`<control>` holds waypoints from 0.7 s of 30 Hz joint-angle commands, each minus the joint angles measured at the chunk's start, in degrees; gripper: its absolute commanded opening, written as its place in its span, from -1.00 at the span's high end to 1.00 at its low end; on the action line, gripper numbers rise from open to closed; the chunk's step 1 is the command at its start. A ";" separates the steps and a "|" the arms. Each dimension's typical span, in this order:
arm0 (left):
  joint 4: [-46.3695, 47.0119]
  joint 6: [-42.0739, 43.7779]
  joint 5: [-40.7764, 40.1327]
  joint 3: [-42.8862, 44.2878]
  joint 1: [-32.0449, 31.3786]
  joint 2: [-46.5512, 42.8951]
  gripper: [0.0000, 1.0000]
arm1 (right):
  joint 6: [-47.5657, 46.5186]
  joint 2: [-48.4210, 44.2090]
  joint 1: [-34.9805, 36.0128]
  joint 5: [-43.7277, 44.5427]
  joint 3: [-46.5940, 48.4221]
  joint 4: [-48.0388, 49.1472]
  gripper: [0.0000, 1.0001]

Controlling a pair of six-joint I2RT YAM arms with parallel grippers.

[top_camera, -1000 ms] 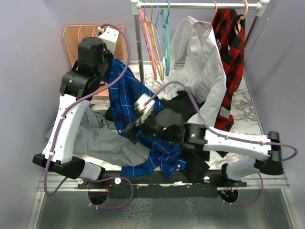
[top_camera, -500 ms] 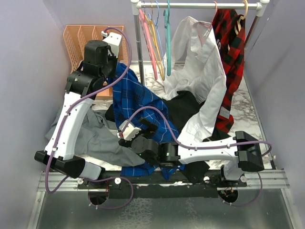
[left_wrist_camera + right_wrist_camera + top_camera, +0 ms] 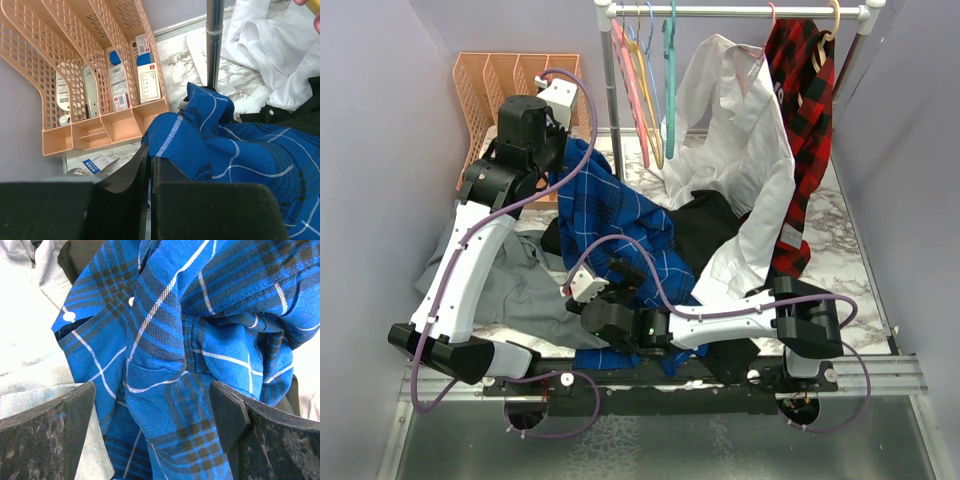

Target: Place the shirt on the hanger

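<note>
Step in hand: gathering the shirt (image 3: 620, 215); hanging has not begun. The left gripper (image 3: 558, 150) is clamped on a fold, holding it raised beside the orange rack (image 3: 480, 85), and the rest trails toward the table's near edge. The right gripper (image 3: 150, 400) is spread wide over the cloth, holding nothing. The hangers hang on the rail (image 3: 740, 10), well apart from the shirt. The next move probably calls for finding the collar. Only the right wrist view shows the buttons (image 3: 69, 316); the overhead and left wrist views show the hangers.
</note>
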 commanded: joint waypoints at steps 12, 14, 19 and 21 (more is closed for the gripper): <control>3.05 4.12 -0.57 0.14 0.45 -1.18 1.00 | -5.22 2.15 -4.83 12.21 -0.58 14.88 0.35; 3.28 4.40 -0.87 -0.66 0.44 -1.22 1.00 | -5.17 0.25 -5.29 11.78 -1.10 14.58 0.77; 4.53 6.38 -2.25 -3.46 0.67 -1.87 1.00 | -3.64 -7.37 -5.34 9.95 0.06 7.60 0.98; 5.60 8.11 -3.72 -4.69 0.90 -2.48 1.00 | 2.84 -11.57 -5.29 7.47 2.58 -3.72 0.98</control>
